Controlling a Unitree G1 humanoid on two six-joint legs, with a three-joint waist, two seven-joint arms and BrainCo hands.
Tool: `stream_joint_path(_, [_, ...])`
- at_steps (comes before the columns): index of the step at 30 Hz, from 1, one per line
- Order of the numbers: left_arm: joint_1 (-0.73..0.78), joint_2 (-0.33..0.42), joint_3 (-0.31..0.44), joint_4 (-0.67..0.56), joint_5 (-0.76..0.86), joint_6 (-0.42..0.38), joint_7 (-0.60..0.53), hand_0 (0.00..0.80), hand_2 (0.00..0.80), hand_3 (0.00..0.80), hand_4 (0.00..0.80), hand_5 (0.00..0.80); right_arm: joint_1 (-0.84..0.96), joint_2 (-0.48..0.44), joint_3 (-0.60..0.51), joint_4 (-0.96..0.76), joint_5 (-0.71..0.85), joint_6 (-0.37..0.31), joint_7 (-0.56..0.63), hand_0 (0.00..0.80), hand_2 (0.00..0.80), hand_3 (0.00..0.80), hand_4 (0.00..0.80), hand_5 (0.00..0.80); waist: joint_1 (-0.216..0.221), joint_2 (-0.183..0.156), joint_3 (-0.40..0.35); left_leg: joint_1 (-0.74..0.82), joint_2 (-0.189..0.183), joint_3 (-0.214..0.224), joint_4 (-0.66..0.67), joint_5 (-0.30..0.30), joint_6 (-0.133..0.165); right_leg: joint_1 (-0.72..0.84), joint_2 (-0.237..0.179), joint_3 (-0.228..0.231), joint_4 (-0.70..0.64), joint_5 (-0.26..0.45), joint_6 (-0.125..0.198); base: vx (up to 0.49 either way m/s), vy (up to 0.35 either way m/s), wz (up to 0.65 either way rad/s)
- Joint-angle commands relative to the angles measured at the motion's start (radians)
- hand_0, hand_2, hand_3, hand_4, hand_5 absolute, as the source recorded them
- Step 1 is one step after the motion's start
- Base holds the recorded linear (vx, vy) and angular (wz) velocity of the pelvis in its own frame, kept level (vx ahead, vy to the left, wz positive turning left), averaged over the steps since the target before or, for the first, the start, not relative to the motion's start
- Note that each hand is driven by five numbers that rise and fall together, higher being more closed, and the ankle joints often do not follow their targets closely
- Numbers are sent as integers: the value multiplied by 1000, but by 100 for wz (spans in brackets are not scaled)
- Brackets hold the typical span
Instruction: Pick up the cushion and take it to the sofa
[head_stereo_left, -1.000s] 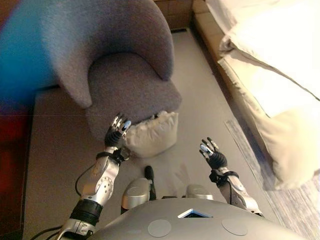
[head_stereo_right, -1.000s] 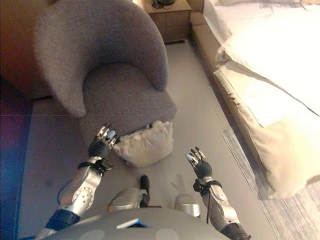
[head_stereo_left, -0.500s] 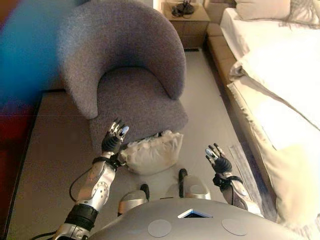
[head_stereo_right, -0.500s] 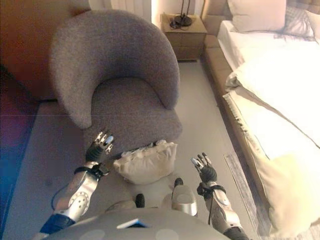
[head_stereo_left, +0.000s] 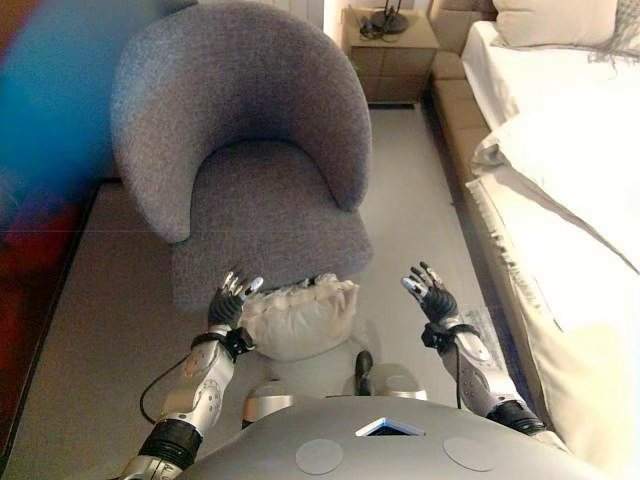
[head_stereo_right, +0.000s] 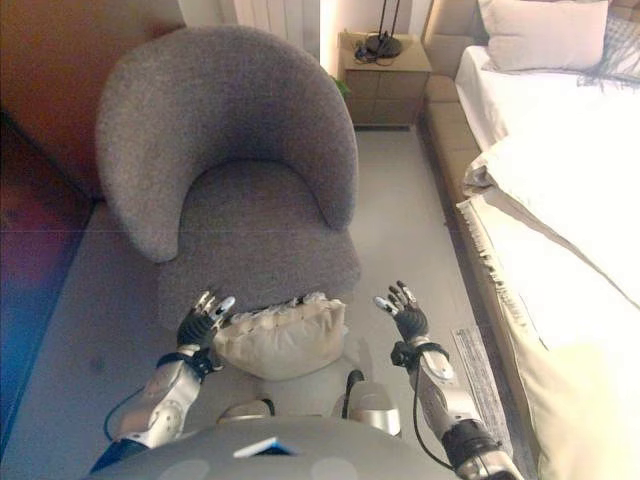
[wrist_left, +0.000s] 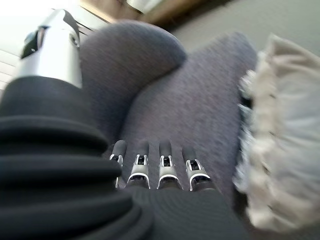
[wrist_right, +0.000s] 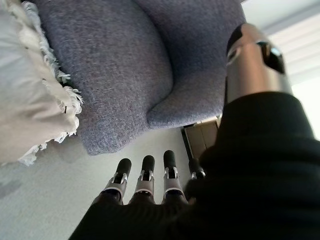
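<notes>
A cream fringed cushion (head_stereo_left: 297, 318) lies on the floor, leaning against the front of the grey armchair (head_stereo_left: 262, 160). It also shows in the left wrist view (wrist_left: 280, 150) and the right wrist view (wrist_right: 25, 95). My left hand (head_stereo_left: 229, 304) is open, fingers straight, just to the left of the cushion and close to its edge. My right hand (head_stereo_left: 430, 297) is open and empty, to the right of the cushion with a gap of floor between them. Neither hand holds anything.
A bed with white bedding (head_stereo_left: 575, 170) runs along the right side. A wooden nightstand (head_stereo_left: 392, 45) with a lamp base stands at the back between armchair and bed. A rug edge (head_stereo_left: 495, 335) lies by the bed. Bare grey floor (head_stereo_left: 410, 210) runs between armchair and bed.
The camera view has tilted up, so more of the armchair, nightstand and bed show. My right hand has moved and come level with the cushion. My left hand stays beside the cushion's left edge.
</notes>
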Motion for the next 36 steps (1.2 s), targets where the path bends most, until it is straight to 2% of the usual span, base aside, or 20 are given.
stream_joint_path(1, [-78, -5, -22, 23, 82, -57, 38, 0, 0, 0, 0, 0, -68, -15, 26, 6, -46, -27, -34, 0, 0, 0, 0, 0, 8, 3, 66, -173, 64, 11, 185, 205, 3, 5, -75, -5, 12, 75, 31, -52, 206, 24])
stream_joint_path(2, [-104, -14, -35, 52, 84, -74, 47, 0, 0, 0, 0, 0, -84, -19, 23, 34, -62, -40, -37, 0, 0, 0, 0, 0, 5, 18, 78, -174, 68, 25, 125, 196, 12, -10, -80, -16, 30, 69, 35, -162, 297, 17])
stream_joint_path(3, [-158, -10, -50, 73, 75, -82, 44, 0, 0, 0, 0, 0, -112, -29, 11, 58, -68, -66, -54, 0, 0, 0, 0, 0, 3, 33, 110, -211, 78, 30, 110, 225, 9, -47, -91, -27, 64, 57, 31, -237, 264, 14])
stream_joint_path(6, [-240, -15, -75, 105, 74, -103, 68, 0, 0, 0, 0, 0, -205, -39, 2, 122, -55, -93, -83, 0, 0, 0, 0, 0, 6, 32, 163, -258, 37, 6, 96, 164, 34, -144, -128, -12, 117, 75, 49, -272, 150, 13])
stream_joint_path(10, [-292, -29, -81, 138, 124, -101, 96, 0, 0, 0, 0, 0, -261, -31, 17, 163, -87, -93, -131, 0, 0, 0, 0, 0, 23, 28, 207, -285, 4, -2, 109, 140, 47, -171, -157, -5, 141, 91, 61, -70, 67, 20])
stream_joint_path(14, [-292, -28, -75, 147, 145, -116, 86, 0, 0, 0, 0, 0, -248, -14, 22, 158, -115, -116, -110, 0, 0, 0, 0, 0, 36, 13, 216, -264, -12, -4, 46, 151, 44, -121, -165, -4, 42, 130, 84, 6, -12, 1])
stream_joint_path(18, [-275, -24, -59, 130, 168, -141, 48, 0, 0, 0, 0, 0, -199, 2, 15, 72, -96, -141, -64, 0, 0, 0, 0, 0, 41, 0, 193, -206, -15, 21, -74, 183, 42, -51, -154, -29, -79, 165, 101, 14, -52, -4])
stream_joint_path(21, [-263, -17, -54, 80, 118, -127, -32, 0, 0, 0, 0, 0, -157, -10, 21, -12, -121, -146, -49, 0, 0, 0, 0, 0, 38, -1, 171, -175, -13, 41, -140, 208, 41, -28, -142, -47, -122, 177, 112, 5, -9, -1])
stream_joint_path(23, [-252, -17, -46, 17, -39, -67, -157, 0, 0, 0, 0, 0, -135, -6, 10, -83, 59, -120, 80, 0, 0, 0, 0, 0, 35, 0, 159, -159, -11, 48, -152, 212, 42, -19, -136, -54, -122, 174, 114, 33, -44, -2])
stream_joint_path(24, [-234, -35, -33, -31, -215, 1, -290, 0, 0, 0, 0, 0, -110, 24, -13, -140, 260, -69, 234, 0, 0, 0, 0, 0, 31, 0, 154, -143, -9, 56, -152, 207, 43, -7, -133, -57, -127, 171, 114, 73, -48, -1])
stream_joint_path(25, [-211, -58, -24, -56, -359, 60, -419, 0, 0, 0, 0, 0, -86, 52, -26, -171, 389, -27, 363, 0, 0, 0, 0, 0, 29, 1, 147, -136, -7, 62, -148, 203, 43, 0, -133, -58, -131, 169, 112, 108, -37, -2])
stream_joint_path(27, [-152, -110, -26, -76, -640, 194, -748, 0, 0, 0, 0, 0, -41, 113, -28, -191, 678, 77, 749, 0, 0, 0, 0, 0, 27, 4, 130, -128, -1, 79, -132, 190, 41, 14, -134, -61, -136, 161, 111, 122, -28, -5])
stream_joint_path(28, [-134, -126, -37, -73, -708, 228, -846, 0, 0, 0, 0, 0, -33, 136, -19, -186, 761, 105, 859, 0, 0, 0, 0, 0, 27, 7, 121, -131, 3, 82, -127, 190, 37, 13, -135, -62, -136, 161, 111, 108, -36, -6])
stream_joint_path(30, [-119, -154, -77, -61, -772, 250, -937, 0, 0, 0, 0, 0, -47, 166, -7, -152, 834, 124, 912, 0, 0, 0, 0, 0, 29, 14, 107, -122, 13, 83, -120, 186, 29, 30, -136, -62, -141, 156, 110, 116, -40, -5])
stream_joint_path(32, [-121, -160, -99, -57, -775, 243, -927, 0, 0, 0, 0, 0, -68, 181, -10, -122, 829, 138, 879, 0, 0, 0, 0, 0, 29, 17, 95, -106, 16, 82, -127, 183, 26, 47, -133, -62, -155, 155, 108, 100, -37, -2])
stream_joint_path(35, [-102, -167, -81, -46, -767, 262, -910, 0, 0, 0, 0, 0, -43, 184, -27, -109, 803, 169, 852, 0, 0, 0, 0, 0, 26, 16, 73, -86, 17, 80, -143, 180, 24, 65, -125, -61, -178, 157, 108, 80, -36, -2])
stream_joint_path(36, [-81, -169, -69, -51, -761, 263, -915, 0, 0, 0, 0, 0, -21, 179, -33, -115, 798, 189, 859, 0, 0, 0, 0, 0, 27, 14, 66, -81, 11, 62, -144, 175, 26, 69, -118, -47, -187, 157, 105, 96, -31, -4])
